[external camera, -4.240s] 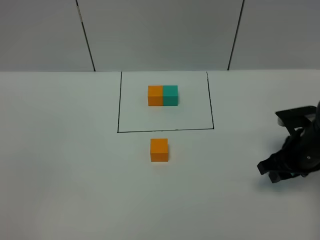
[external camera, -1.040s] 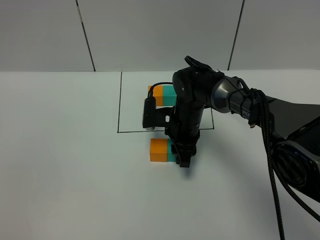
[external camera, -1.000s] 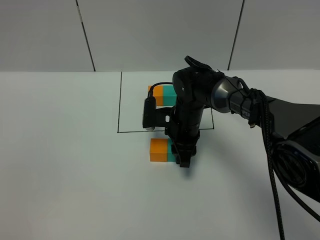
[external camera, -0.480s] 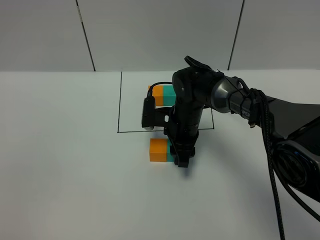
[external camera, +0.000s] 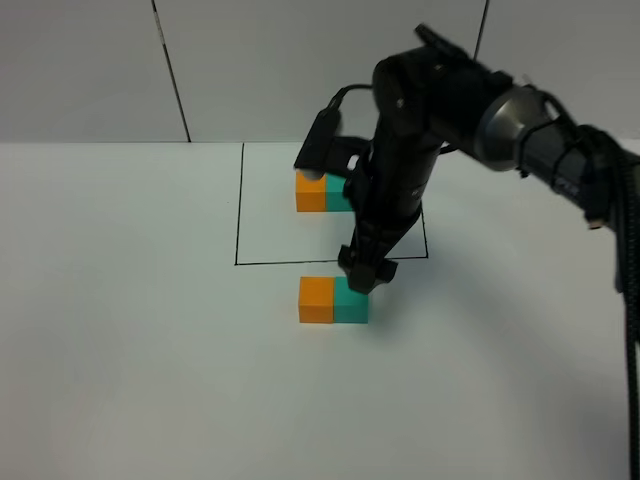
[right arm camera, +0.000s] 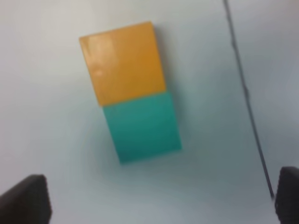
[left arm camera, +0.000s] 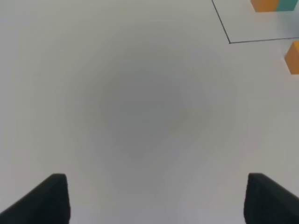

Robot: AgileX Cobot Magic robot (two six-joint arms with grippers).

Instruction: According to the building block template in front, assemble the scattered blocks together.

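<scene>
Right gripper point(external camera: 362, 272) is now hanging just above the teal cube point(external camera: 351, 301), jaws spread wide and holding nothing; half a second ago it was down around that cube at table level. In the right wrist view its fingertips point(right arm camera: 24, 199) are showing only at the frame edges, well clear of the blocks. Teal cube is sitting flush against the orange cube point(external camera: 316, 300), orange on the left, on the white table point(external camera: 130, 330) just in front of the black frame line point(external camera: 330, 261). Building block template point(external camera: 325, 192) is lying inside the frame, partly hidden behind the arm. Left gripper point(left arm camera: 154, 198) is hovering over bare table, fingers apart and empty, unchanged.
</scene>
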